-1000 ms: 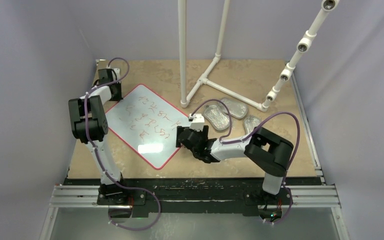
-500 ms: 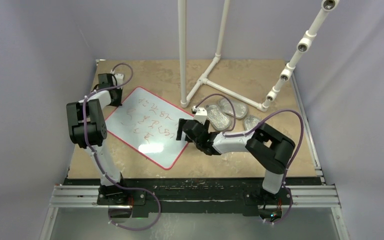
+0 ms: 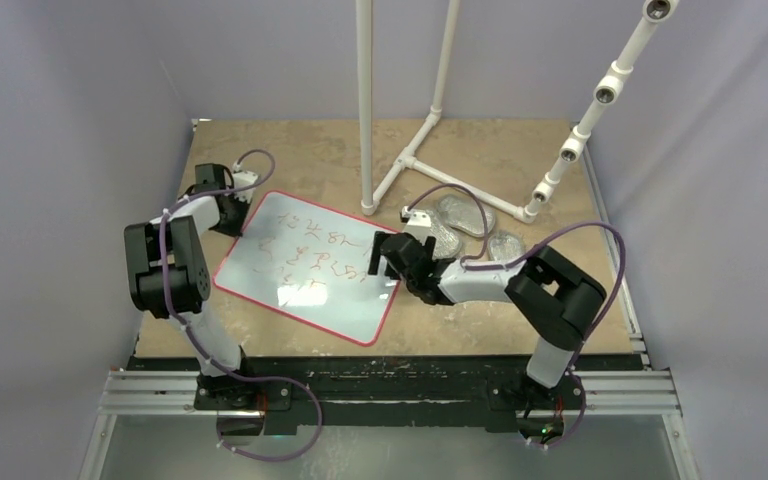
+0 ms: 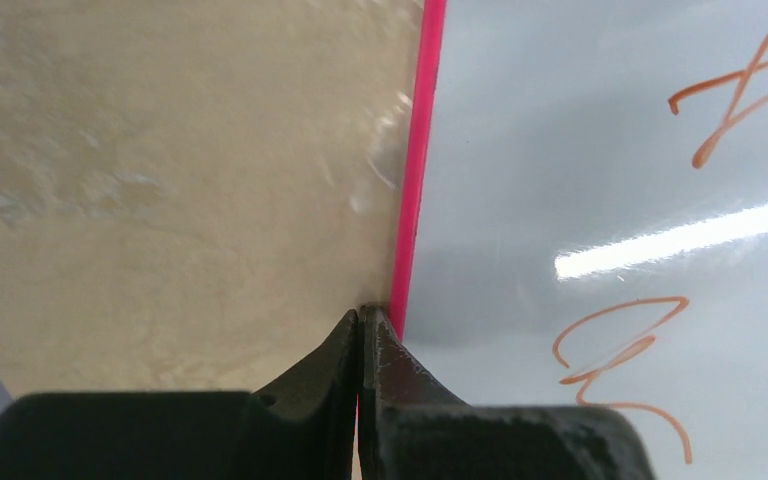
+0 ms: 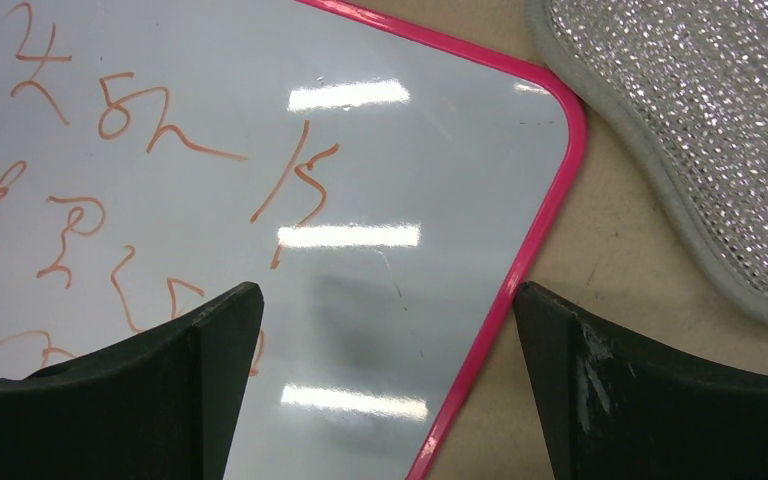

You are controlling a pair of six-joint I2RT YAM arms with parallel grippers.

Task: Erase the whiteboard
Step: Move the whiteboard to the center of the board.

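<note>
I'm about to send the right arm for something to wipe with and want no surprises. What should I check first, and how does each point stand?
1. Right gripper open and empty: ok.
2. Silvery pad lies beside the whiteboard corner, apart from its rim: ok.
3. Left gripper shut, tips at the board's rim; whether it steadies the board: cannot tell.
4. Whiteboard flat on the table: ok.
5. Red scribbles erased: not ok, writing remains.
</note>
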